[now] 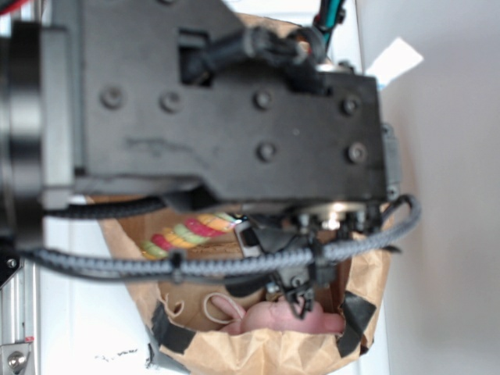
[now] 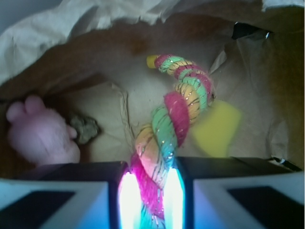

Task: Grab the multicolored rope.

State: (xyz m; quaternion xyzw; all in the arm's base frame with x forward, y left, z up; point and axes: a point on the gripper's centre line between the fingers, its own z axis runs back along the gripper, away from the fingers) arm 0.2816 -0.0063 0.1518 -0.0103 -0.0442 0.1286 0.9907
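Claw point(image 2: 151, 200) clamped on multicolored rope point(image 2: 174, 121), pinched between both pads at the rope's near end. Rest of rope arcs away over the floor of a brown paper bag point(image 2: 71, 57), free end toward the back wall. Grip near one end probably lets the floppy length trail clear on lift. Yellow sponge block point(image 2: 217, 129) just behind the rope, pink plush toy point(image 2: 40, 133) well apart at left. Exterior view: arm blocks most; rope point(image 1: 187, 234) visible inside the bag. No readable labels or writing.
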